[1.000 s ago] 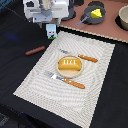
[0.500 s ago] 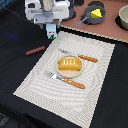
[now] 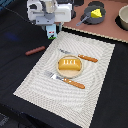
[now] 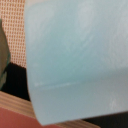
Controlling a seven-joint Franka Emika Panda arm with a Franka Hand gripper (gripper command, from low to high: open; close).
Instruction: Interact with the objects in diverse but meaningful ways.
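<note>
My gripper hangs over the far corner of the striped placemat, on the exterior view's left. It is open around the white milk carton, which is upright between the fingers. The carton's pale side fills the wrist view and hides the fingers. The orange-brown bread loaf lies on a small plate mid-mat. The reddish-brown sausage lies on the black table beside the mat. The small grey saucepan stands at the back with the yellow cheese wedge in it.
An orange-handled knife and an orange-handled fork flank the loaf's plate. A larger cream pot stands at the back on the exterior view's right, on the reddish board. The table's front edge runs along the lower left.
</note>
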